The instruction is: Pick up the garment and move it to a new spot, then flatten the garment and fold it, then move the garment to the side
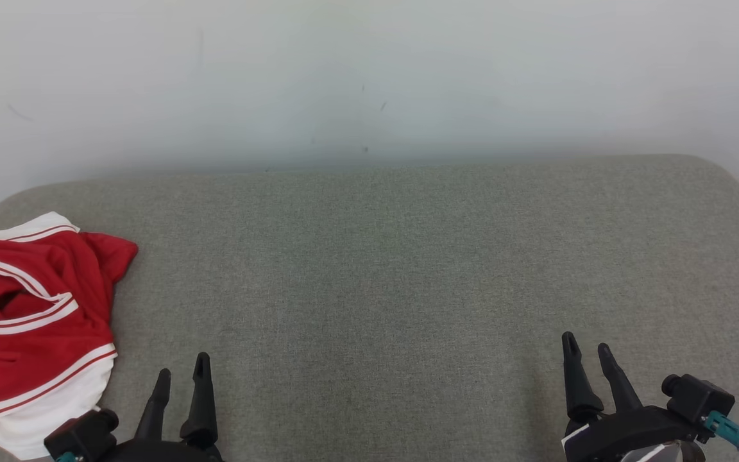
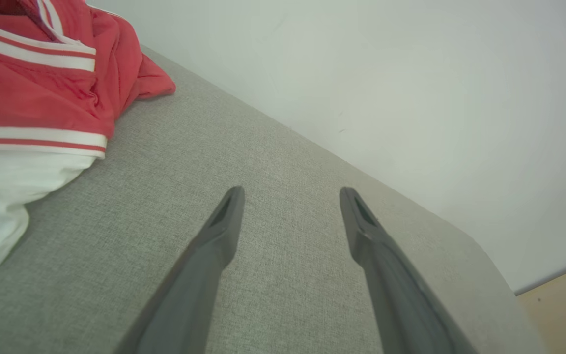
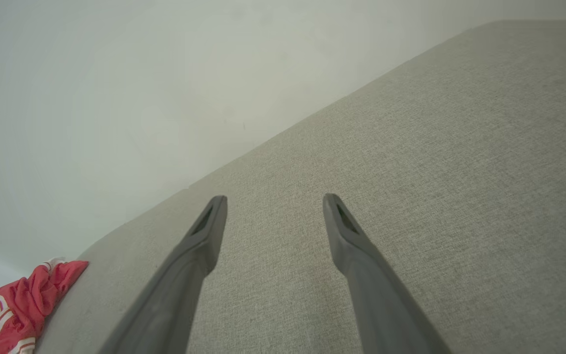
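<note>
- Red-and-white garment (image 1: 29, 308) lies crumpled at the left edge of the grey fabric worktop (image 1: 376, 269) — nothing touches it.
- Left end effector (image 1: 183, 364) and right end effector (image 1: 585, 342) — both wide, empty, at the near edge.

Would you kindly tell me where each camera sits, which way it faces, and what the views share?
Head view: on the head, facing forward and down at cushion and wall; left pincer and right pincer low in the corners.
Left wrist view: on that wrist, along its open fingers across the cushion.
Right wrist view: on that wrist, along its open fingers toward the wall.
Shared: all three show the garment.
</note>
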